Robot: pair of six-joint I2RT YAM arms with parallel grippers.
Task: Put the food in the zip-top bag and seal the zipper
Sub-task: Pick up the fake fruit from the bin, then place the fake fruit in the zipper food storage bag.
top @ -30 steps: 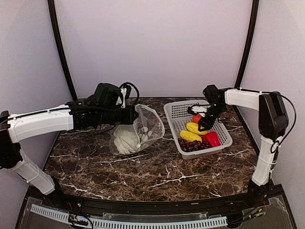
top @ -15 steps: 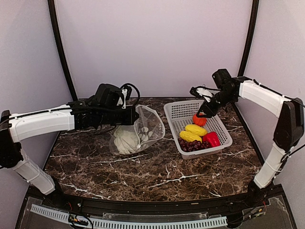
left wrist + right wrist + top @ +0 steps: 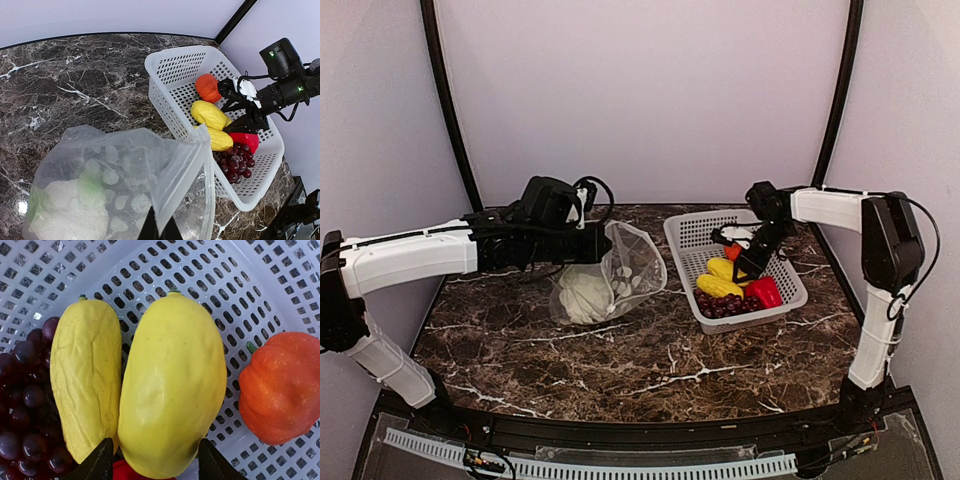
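Left end effector (image 3: 161, 230) is clenched on the dotted zip-top bag (image 3: 125, 165), which holds the white lumpy vegetable (image 3: 582, 295) at 9 o'clock of the basket (image 3: 692, 232). Right end effector (image 3: 154, 462), raised earlier, is now lower, released, straddling 1 smooth yellow oblong (image 3: 172, 385).

i see a dark marble table (image 3: 620, 360); zip-top bag (image 3: 630, 262) sits left of centre, white mesh basket (image 3: 703, 236) right, apart.

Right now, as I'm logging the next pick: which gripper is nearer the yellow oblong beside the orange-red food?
Right. The right gripper hangs over that yellow oblong, open jaws flanking it; the left gripper is across the table, shut on the zip-top bag.
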